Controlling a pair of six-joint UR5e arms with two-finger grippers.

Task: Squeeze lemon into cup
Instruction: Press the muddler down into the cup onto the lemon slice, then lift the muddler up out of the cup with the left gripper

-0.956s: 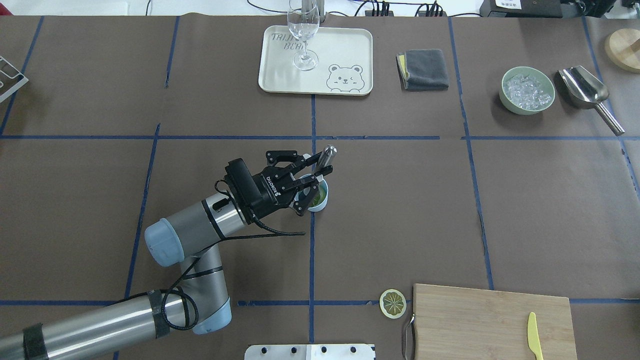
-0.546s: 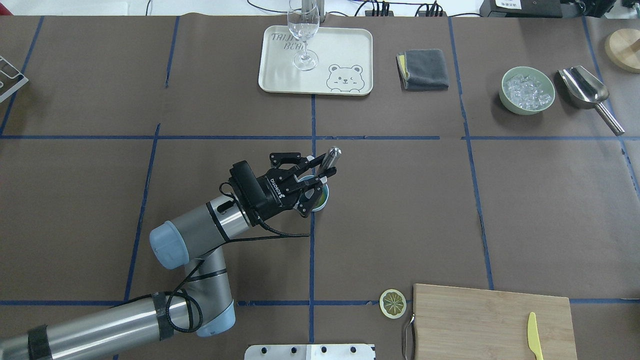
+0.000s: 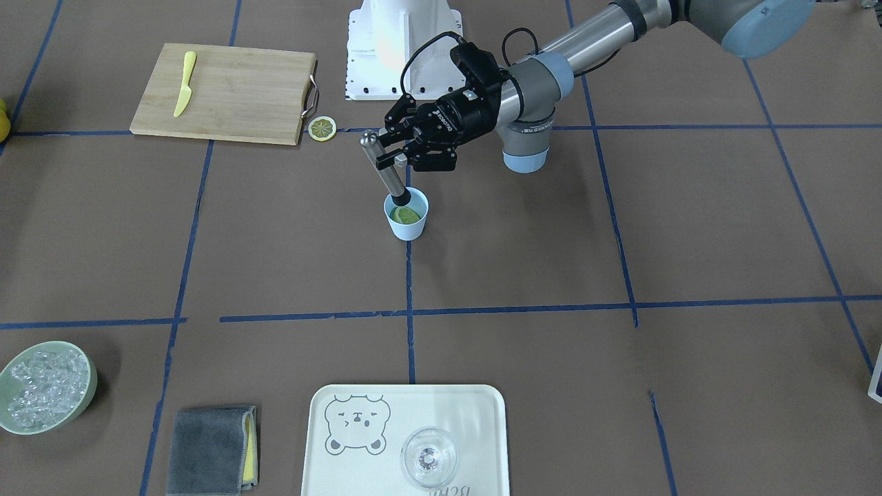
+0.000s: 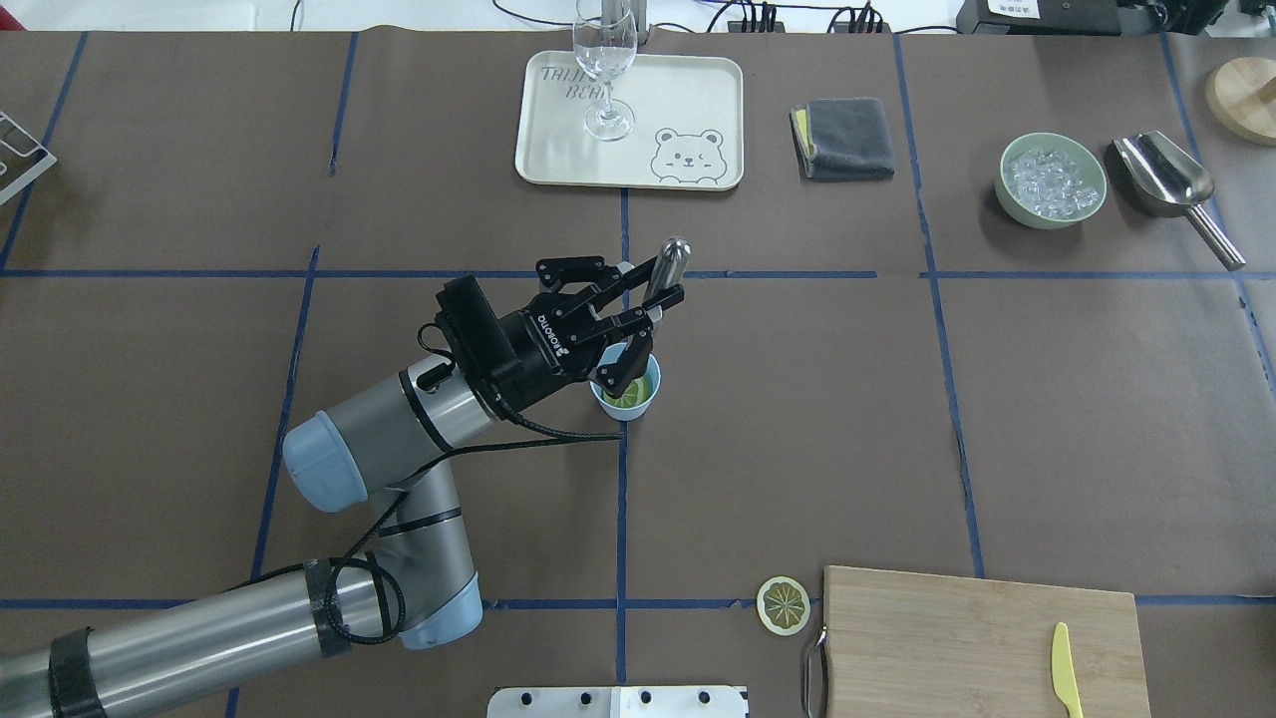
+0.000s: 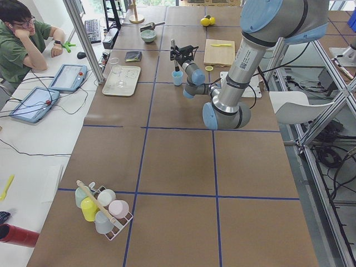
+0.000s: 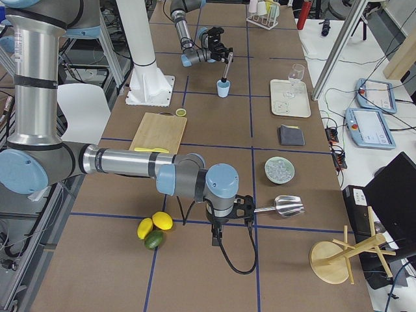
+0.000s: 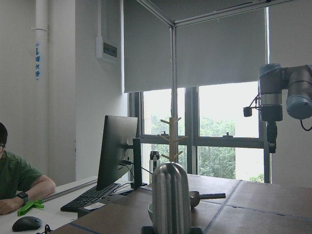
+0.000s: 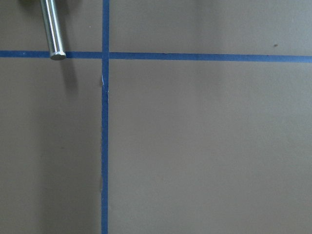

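Observation:
The light-blue cup (image 4: 601, 397) stands near the table's middle, with the lemon (image 4: 632, 392) lying inside it, cut face up. They also show in the front-facing view, the cup (image 3: 409, 228) and the lemon (image 3: 407, 215). My left gripper (image 4: 649, 298) is shut on a steel muddler (image 4: 669, 264), held tilted, its dark lower end just above the cup's mouth. The muddler (image 7: 170, 197) fills the bottom of the left wrist view. My right gripper (image 6: 242, 208) shows only in the exterior right view, near the scoop; it is open.
A thin lemon slice (image 4: 784, 604) lies beside the cutting board (image 4: 957, 638), which carries a yellow knife (image 4: 1065, 670). At the back are a tray (image 4: 688, 100) with a stemmed glass (image 4: 605, 60), a grey cloth (image 4: 847, 138), a bowl of ice (image 4: 1051, 181) and a steel scoop (image 4: 1166, 178).
My left gripper has moved up and toward the table's far side with the muddler. The cup and the lemon in it now show more fully.

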